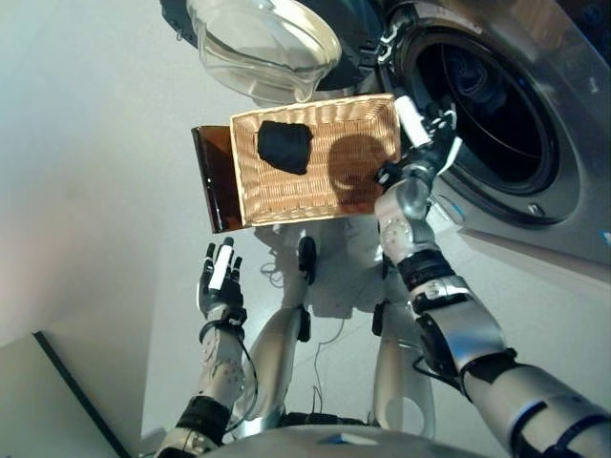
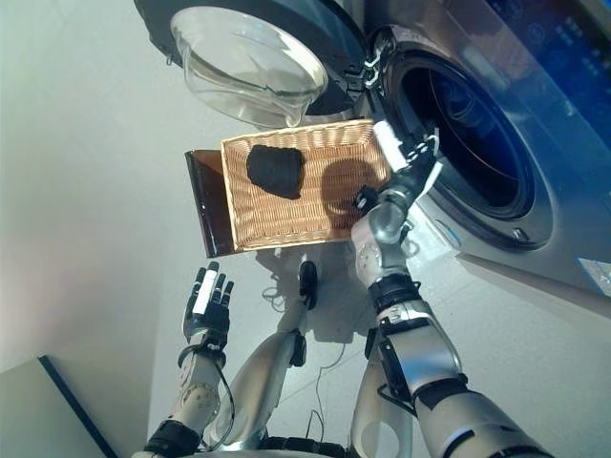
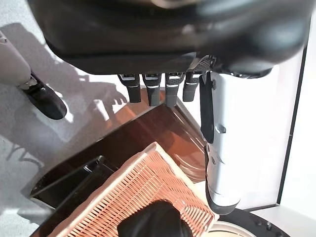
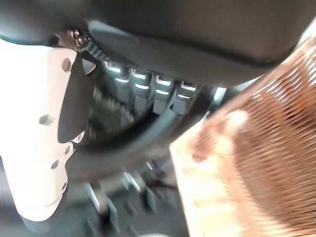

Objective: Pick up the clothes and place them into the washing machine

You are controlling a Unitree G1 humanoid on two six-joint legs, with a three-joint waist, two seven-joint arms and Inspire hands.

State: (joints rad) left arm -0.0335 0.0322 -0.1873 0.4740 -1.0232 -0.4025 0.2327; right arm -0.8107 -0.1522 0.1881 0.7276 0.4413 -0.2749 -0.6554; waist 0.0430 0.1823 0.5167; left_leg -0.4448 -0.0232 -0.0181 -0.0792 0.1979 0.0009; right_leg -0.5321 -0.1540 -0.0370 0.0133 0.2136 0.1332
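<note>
- Two hands in view, neither holds cloth.
- Right hand [image 1: 425, 134] is raised at the basket's corner nearest the washer, between the basket rim and the drum opening; fingers straight and apart, white-covered thumb sticking out, nothing in the palm. Right wrist view agrees: fingers extended, wicker just beside them, dark drum past them.
- Left hand [image 1: 221, 282] hangs over the floor, on the side of the basket away from the washer door, well apart from the basket; fingers straight and relaxed, empty. Left wrist view shows its fingers pointing toward the basket without touching it.
- Basket [image 1: 363, 119]: rectangular wicker, sits on a glossy brown stand in front of the washer, one short end toward the drum.
- Cloth [image 1: 284, 146]: one dark bundle, crumpled, inside the basket near the end far from the drum, touching the wicker floor; no hand on it. Also visible in the left wrist view [image 3: 155, 222].
- Brown stand [image 1: 214, 176]: dark glossy brown piece poking out from under the basket's far end.
- Washer [image 1: 535, 205]: front-loader, silver front, drum opening dark; can't tell what, if anything, is inside.
- Door [image 1: 263, 43]: swung open, glass bowl hanging over the basket's long edge.
</note>
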